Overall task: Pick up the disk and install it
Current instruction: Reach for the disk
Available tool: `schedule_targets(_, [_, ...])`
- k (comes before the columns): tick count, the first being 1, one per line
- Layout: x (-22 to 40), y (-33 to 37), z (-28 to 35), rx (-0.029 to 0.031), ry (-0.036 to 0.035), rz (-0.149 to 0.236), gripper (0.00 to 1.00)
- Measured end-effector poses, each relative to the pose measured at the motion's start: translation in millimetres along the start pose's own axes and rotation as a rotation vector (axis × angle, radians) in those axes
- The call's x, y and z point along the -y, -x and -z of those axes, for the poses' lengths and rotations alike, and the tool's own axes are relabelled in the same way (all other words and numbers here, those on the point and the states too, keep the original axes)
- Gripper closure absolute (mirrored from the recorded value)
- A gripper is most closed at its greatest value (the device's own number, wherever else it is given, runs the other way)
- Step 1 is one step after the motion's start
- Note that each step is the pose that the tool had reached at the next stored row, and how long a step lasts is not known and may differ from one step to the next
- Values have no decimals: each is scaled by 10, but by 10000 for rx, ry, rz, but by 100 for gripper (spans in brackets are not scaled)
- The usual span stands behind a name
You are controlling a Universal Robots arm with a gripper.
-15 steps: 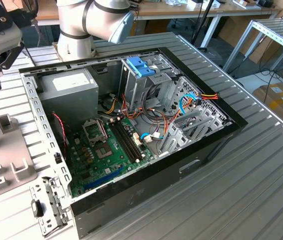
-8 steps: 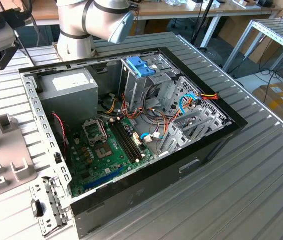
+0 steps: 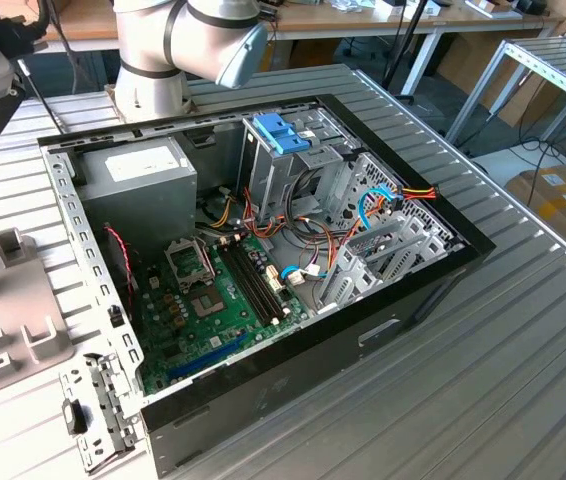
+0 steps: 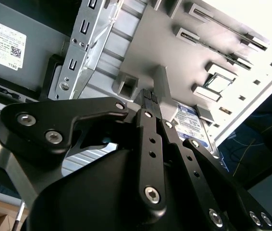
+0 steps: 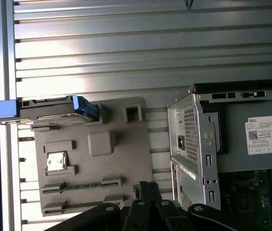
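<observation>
One disk (image 5: 47, 109), one claw (image 5: 148, 186), apart.

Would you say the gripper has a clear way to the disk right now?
Probably yes: the disk stands on the grey plate, outside the computer case, with nothing between it and the gripper.

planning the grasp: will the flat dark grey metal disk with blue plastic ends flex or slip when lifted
The flat dark grey metal disk is probably stiff, given its metal casing. Likely heavy for its thin shape. Its smooth white label face could slip.
</observation>
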State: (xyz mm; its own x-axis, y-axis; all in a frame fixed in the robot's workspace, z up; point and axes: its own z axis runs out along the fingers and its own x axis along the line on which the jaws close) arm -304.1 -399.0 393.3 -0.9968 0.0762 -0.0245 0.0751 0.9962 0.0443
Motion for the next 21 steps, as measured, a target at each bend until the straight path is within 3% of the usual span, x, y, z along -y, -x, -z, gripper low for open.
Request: schedule_targets(21, [16, -217, 6, 0, 0, 0, 89])
